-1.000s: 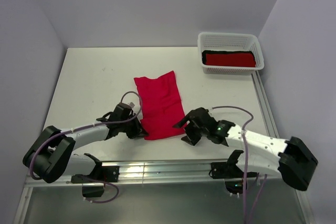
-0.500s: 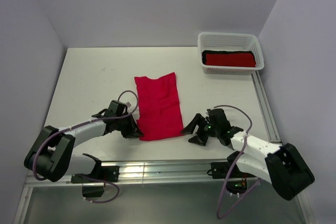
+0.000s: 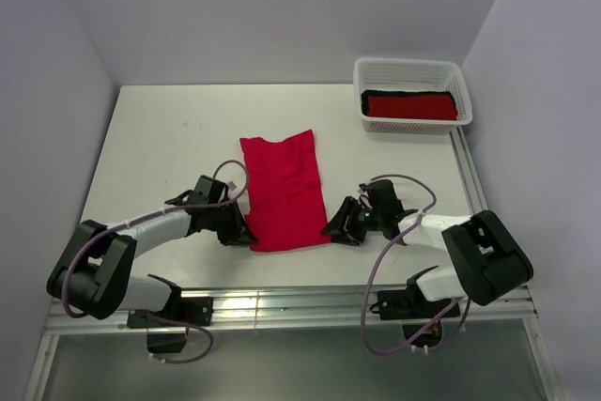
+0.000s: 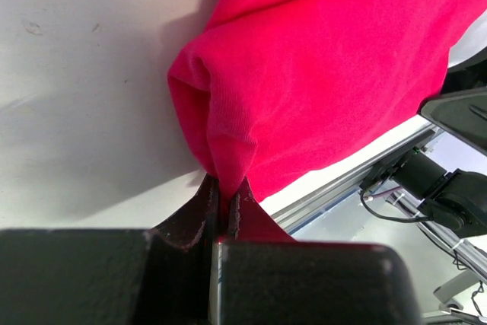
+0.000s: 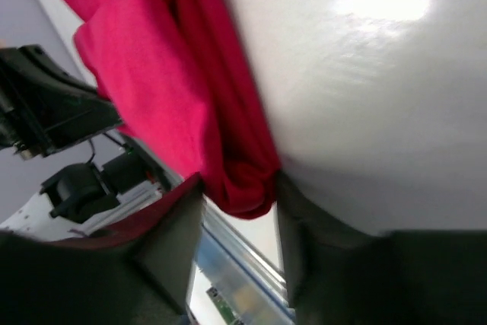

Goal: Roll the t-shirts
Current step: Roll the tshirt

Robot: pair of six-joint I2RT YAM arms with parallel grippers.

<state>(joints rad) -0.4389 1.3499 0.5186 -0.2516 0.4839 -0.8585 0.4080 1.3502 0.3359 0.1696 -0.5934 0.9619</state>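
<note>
Evidently the step in hand was taking hold of the near hem to start the roll. The crimson t-shirt [image 3: 282, 194] lay folded into a long narrow strip in the middle of the table [image 3: 169, 138], running from near to far, flat and not yet rolled at all. The left gripper [image 4: 228, 205] had its jaws pressed together on the near-left corner of the strip, the cloth bunched into a small peak above the pinch. The right gripper [image 5: 240, 203] sat low at the near-right corner with one finger on each side of the folded edge; the cloth filled the gap between them, but whether they were squeezing it or only straddling it could not be told. At the far right, well apart from the work, a white basket [image 3: 409, 62] held a red roll [image 3: 410, 106] with a black roll [image 3: 376, 94] just behind it. Next, by my reading, the right jaws needed a firm bite, and then both corners should lift and turn over together toward the far end, kept level so the roll stayed straight
</note>
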